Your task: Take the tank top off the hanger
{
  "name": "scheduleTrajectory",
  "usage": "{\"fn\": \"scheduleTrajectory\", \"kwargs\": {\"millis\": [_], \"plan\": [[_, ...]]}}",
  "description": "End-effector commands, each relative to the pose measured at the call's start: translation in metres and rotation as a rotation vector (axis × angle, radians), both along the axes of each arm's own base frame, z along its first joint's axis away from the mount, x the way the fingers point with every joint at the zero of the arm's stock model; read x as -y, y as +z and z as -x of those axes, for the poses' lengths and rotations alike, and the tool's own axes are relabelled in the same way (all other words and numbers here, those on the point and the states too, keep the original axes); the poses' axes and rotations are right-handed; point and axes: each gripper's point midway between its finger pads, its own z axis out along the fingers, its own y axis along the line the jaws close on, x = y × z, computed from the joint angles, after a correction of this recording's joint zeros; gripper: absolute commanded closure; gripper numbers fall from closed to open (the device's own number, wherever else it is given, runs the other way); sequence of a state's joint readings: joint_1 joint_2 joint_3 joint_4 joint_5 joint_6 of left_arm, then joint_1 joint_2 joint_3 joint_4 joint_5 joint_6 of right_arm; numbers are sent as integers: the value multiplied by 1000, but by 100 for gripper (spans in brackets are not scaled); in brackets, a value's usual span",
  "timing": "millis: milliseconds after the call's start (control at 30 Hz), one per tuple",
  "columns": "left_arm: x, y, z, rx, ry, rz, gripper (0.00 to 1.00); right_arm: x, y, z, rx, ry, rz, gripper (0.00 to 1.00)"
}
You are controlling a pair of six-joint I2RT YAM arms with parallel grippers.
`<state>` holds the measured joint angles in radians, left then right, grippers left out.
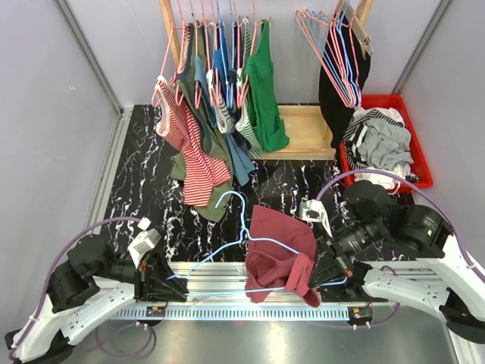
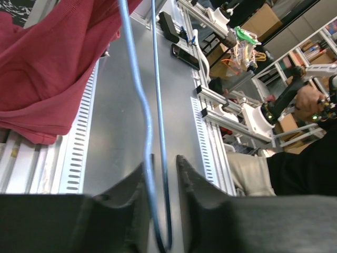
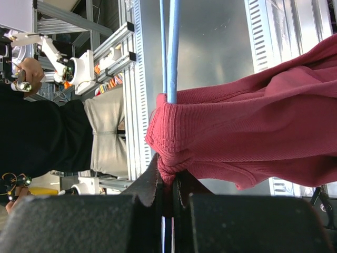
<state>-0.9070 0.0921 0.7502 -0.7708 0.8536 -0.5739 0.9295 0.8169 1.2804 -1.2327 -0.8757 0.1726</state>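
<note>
Your right jaws were pinched shut on the maroon tank top (image 3: 253, 121), still threaded on the blue hanger (image 2: 138, 89) at the surface's (image 1: 151, 174) near edge. Your left jaws narrowly straddled its wire; I couldn't tell if they gripped. Pulling free remained.

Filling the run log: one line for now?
left tool astride hanger, grip unclear | right tool shut on tank top | not yet off

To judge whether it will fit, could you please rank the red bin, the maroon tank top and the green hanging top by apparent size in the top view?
1. red bin, largest.
2. maroon tank top, crumpled.
3. green top, narrowest; it hangs higher, nearer the camera, so its true size is unsure.
</note>
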Motion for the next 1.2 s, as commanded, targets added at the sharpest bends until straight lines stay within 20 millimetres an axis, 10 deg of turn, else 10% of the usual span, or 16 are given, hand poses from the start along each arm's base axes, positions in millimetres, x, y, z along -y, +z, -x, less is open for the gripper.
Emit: {"fn": "scheduleTrajectory", "kwargs": {"millis": [0, 300, 433, 500, 600, 833, 1167], "plan": [[-5, 14, 12, 14, -62, 58, 81, -3, 4, -3, 30, 2, -19, 100], [-5, -9, -1, 2, 28, -41, 100, -5, 3, -8, 35, -19, 2, 98], [-4, -30, -25, -23, 165, -167, 100, -9, -5, -32, 102, -141, 66, 50], [-3, -38, -39, -30, 249, -214, 100, -8, -17, -62, 167, -296, 142, 23], [-7, -57, -58, -63, 358, -330, 100, -1, -33, -112, 265, -567, 262, 10], [-1, -79, -75, -114, 420, -459, 100, 73, -70, -205, 474, -1263, 607, 5], [-59, -53, -125, -67, 898, -500, 100, -14, -167, -171, 76, -1047, 505, 0]]}}
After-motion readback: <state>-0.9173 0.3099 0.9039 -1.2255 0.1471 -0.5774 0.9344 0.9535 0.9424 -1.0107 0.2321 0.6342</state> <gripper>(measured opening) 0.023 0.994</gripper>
